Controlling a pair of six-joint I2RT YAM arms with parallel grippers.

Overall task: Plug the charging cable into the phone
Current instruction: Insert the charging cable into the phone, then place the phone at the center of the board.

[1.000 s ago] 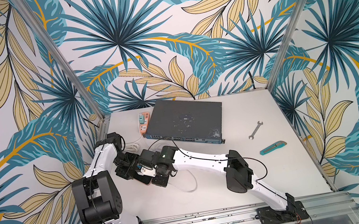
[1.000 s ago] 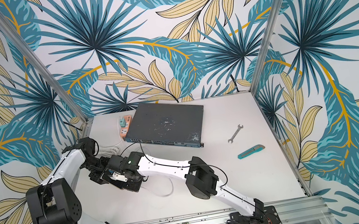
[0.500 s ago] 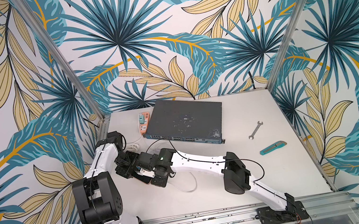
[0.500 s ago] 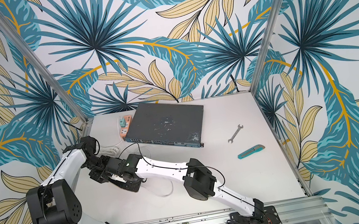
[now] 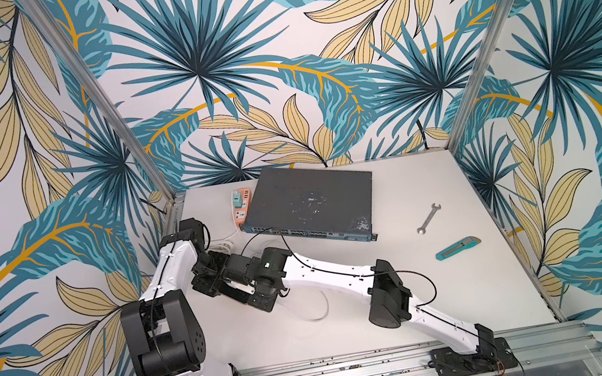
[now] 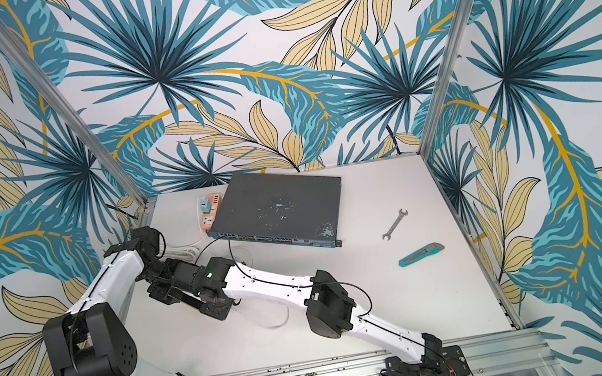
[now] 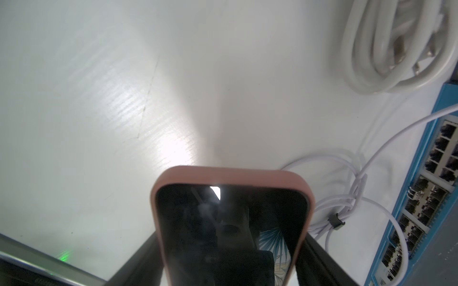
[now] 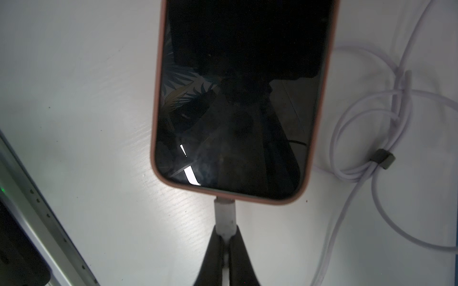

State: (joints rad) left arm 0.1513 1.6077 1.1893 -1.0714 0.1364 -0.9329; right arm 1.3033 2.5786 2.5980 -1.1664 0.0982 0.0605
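Right wrist view: right end effector (image 8: 225, 237) pinched tight on the white connector of the charging cable (image 8: 224, 215), tip at the port in the phone's (image 8: 233, 99) bottom edge. Phone is held screen up, off the bench (image 8: 86, 111), by the left end effector; its long axis runs straight away from the right end effector, in line with the connector, so the coming move turns on a push along that axis. Connector looks at least partly in, though whether it is fully seated can't be told from here.

Left wrist view: phone (image 7: 230, 222) sits between the left end effector's dark fingers (image 7: 138, 262), jaws spread wide on either side of the case; they hold it by its edges, off the bench. Left end effector holds the far end, opposite the port.

Spare cable, looped and tied by a dark band (image 8: 381, 158), lies on the bench just beside the phone. Both top views: the two end effectors meet at the near-left of the bench, phone (image 5: 236, 290) mostly hidden under them.
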